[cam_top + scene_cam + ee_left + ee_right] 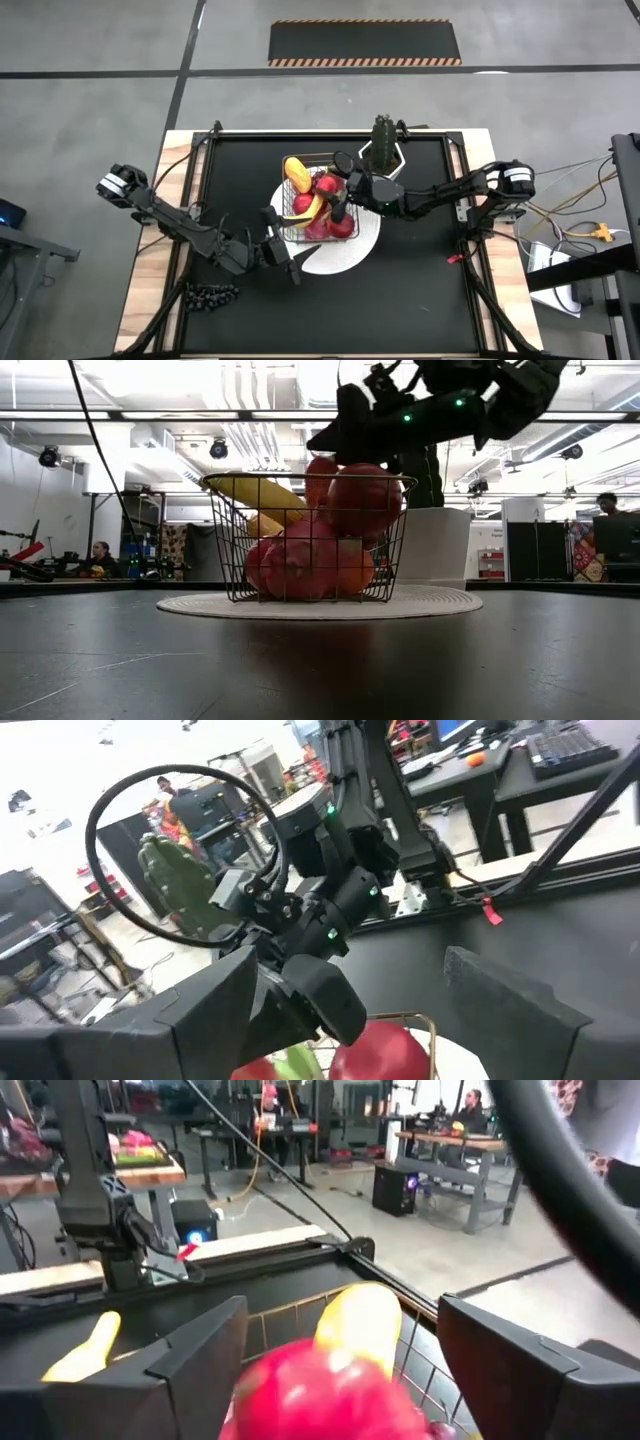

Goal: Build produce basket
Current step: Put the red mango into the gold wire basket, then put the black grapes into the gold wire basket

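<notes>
The wire basket [308,193] stands on a round white plate [350,255], heaped with produce: a yellow banana [300,205], a yellow fruit [360,1315] and red apples. One red apple [365,500] lies on top of the heap, above the rim. My right gripper [338,205] hovers open over the basket, its fingers on either side of this top apple [320,1390] without plainly touching it. My left gripper [290,248] is open and waits at the plate's left edge, facing the basket [400,1017]. Dark grapes [212,294] lie on the mat near the left front corner.
A green cactus in a white pot [383,148] stands just behind the basket, close to my right arm. The black mat [420,290] is bare to the right of and in front of the plate. People and desks show in the room beyond.
</notes>
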You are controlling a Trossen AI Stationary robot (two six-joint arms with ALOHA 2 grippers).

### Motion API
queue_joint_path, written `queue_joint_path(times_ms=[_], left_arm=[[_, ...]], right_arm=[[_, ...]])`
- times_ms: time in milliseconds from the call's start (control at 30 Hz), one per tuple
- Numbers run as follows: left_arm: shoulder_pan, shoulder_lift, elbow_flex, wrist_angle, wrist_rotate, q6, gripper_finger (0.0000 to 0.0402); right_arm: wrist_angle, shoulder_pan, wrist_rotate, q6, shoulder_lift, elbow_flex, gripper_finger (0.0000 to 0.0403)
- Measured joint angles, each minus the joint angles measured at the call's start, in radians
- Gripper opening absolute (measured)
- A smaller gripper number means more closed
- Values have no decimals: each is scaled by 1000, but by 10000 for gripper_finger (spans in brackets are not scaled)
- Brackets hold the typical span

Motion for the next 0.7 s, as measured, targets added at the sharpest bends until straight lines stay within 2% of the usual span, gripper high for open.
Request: queue_joint_path(times_ms=[167, 300, 600, 700], left_arm=[[-30, -1, 0, -1, -88, -27, 302], [-71, -2, 0, -97, -115, -170, 302], [-166, -9, 5, -438, -109, -731, 302], [-189, -21, 33, -628, -42, -985, 302]], right_arm=[[-163, 1, 0, -14, -19, 60, 343], [-285, 1, 0, -39, -72, 90, 357], [-413, 17, -8, -107, -217, 86, 359], [-473, 42, -9, -141, -270, 80, 359]])
